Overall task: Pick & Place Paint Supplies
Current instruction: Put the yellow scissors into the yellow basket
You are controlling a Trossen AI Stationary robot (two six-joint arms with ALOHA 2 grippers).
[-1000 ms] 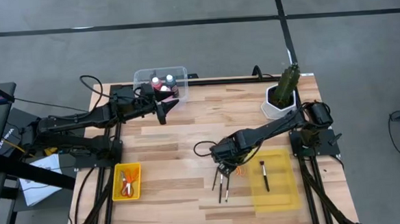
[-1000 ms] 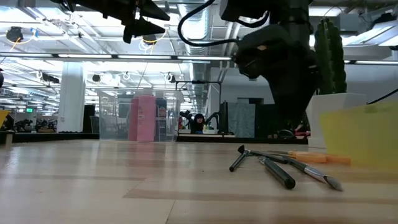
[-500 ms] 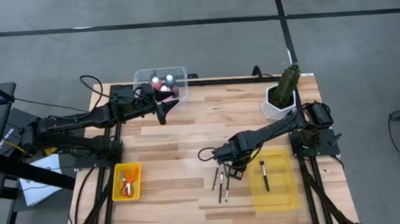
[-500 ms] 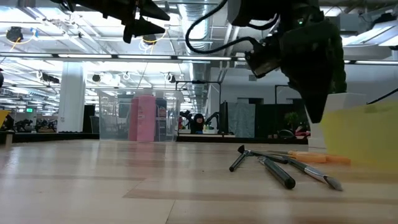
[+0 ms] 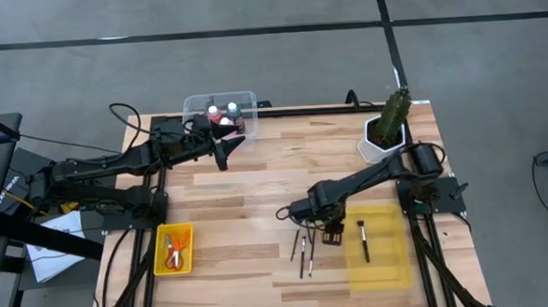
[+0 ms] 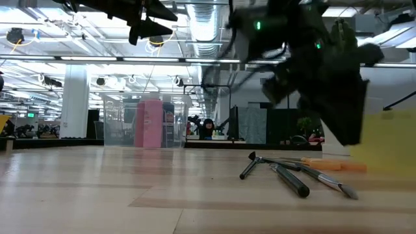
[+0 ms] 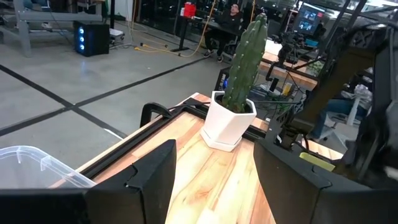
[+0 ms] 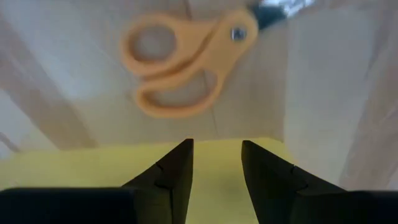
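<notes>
Right tool (image 5: 331, 233) released, nothing in it, hanging over the orange-handled scissors (image 8: 186, 60) on the tabletop (image 5: 248, 197), at the edge of the yellow tray (image 5: 381, 261) (one brush (image 5: 362, 240) lies inside). Other brushes (image 5: 303, 253) lie loose just beside. Left tool (image 5: 227, 148) released too, raised beside the clear bin (image 5: 196, 106) holding the paint bottles (image 5: 225, 118). Red-handled scissors (image 5: 172, 252) sit in a small yellow bin (image 5: 160, 237).
</notes>
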